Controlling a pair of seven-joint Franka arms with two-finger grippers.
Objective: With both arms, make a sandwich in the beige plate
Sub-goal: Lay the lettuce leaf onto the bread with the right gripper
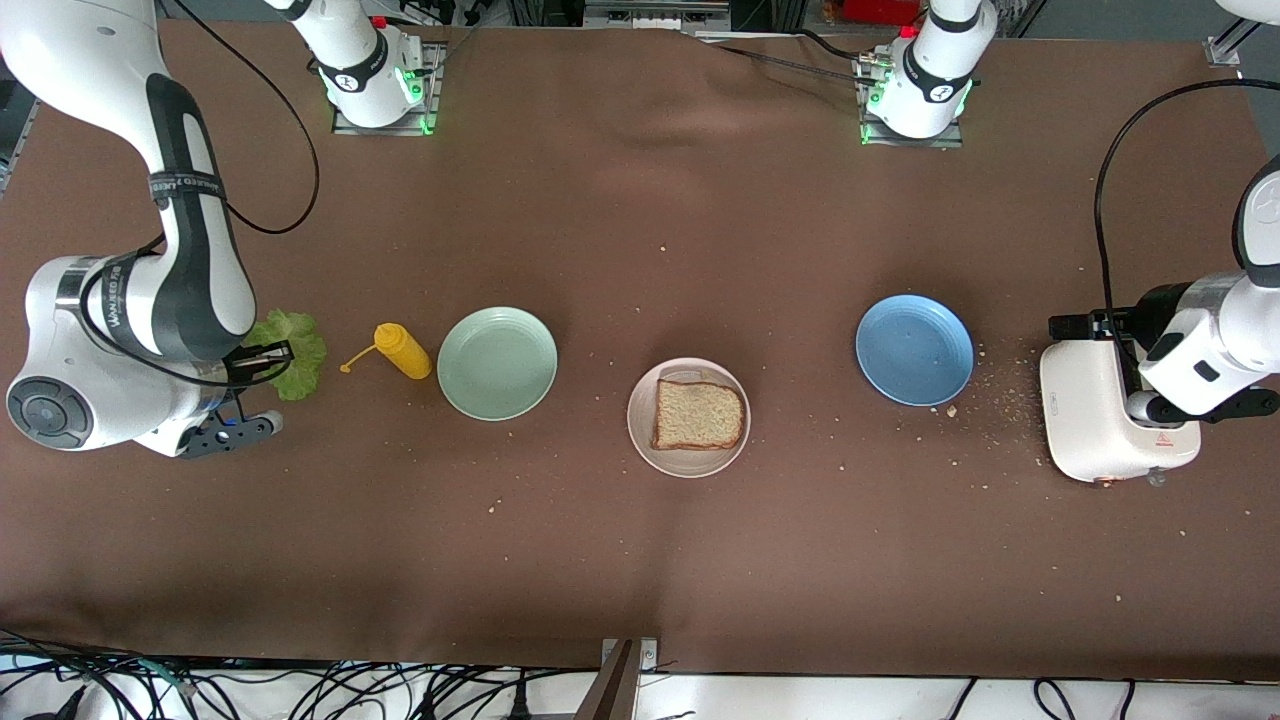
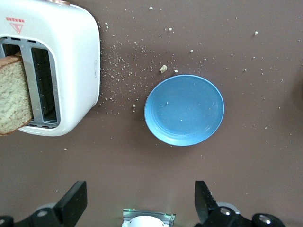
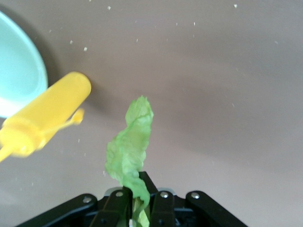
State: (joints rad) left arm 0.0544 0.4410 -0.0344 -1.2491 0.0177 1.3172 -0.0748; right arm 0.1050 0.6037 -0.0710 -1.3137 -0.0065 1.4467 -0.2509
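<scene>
Right now, right gripper (image 3: 135,208) pinched shut on the lettuce leaf (image 3: 130,151) near the right arm's end of the tabletop, beside the yellow squeeze bottle (image 1: 402,351), one bread slice (image 1: 698,415) on the beige plate (image 1: 688,462) mid-table, left gripper (image 2: 142,205) spread wide and empty over the toaster (image 2: 71,71) and blue plate (image 2: 184,109).

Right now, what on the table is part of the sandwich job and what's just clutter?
In play:
- round pale beige plate with a square brown bread slice on it
- crinkly green lettuce leaf, pinched in the right claw
- second bread slice standing in the white toaster, near the open left claw

Lying about:
- yellow squeeze bottle
- mint-green plate
- blue plate
- crumbs
</scene>
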